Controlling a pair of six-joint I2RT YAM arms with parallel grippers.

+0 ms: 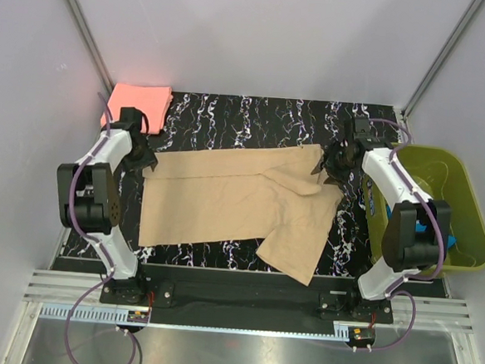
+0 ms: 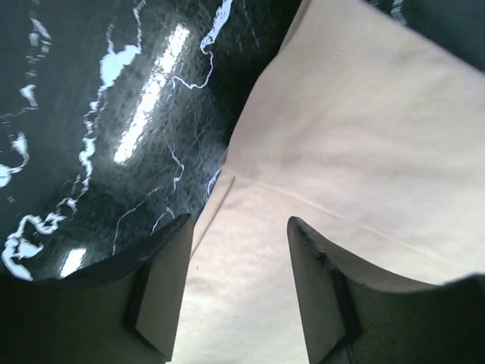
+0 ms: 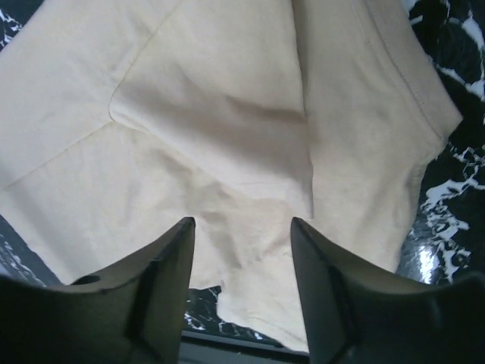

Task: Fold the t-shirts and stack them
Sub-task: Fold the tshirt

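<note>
Top view. A tan-beige t-shirt (image 1: 232, 206) of soft, matte, lightly creased cloth lies spread on a glossy black table mat (image 1: 255, 116) veined with white like marble. The garment's main body forms a broad, roughly rectangular panel across the middle of the mat. Its right part is folded over itself, and a tapered flap runs toward the near edge. A salmon-pink t-shirt (image 1: 138, 100), folded into a compact flat square, lies at the far left corner of the mat, apart from the tan one. An olive-green plastic basket (image 1: 465, 206) with smooth, rounded walls stands off the mat at the right.

The left gripper (image 1: 142, 160) hangs over the tan shirt's far left corner. The right gripper (image 1: 323, 164) hangs over its far right edge.

Left wrist view. The two dark, blunt fingers (image 2: 170, 288) stand apart with nothing clasped between them. Beneath the gap lies the shirt's pale cloth, crossed by a stitched seam, its edge running diagonally against the shiny mat.

Right wrist view. The fingers (image 3: 163, 273) are likewise spread and grip nothing. Below them the tan cloth lies in overlapping layers. A sleeve with a stitched hem reaches to the right, a soft shadowed crease crosses the middle, and the cloth's edge shows against the mat at the lower margin.
</note>
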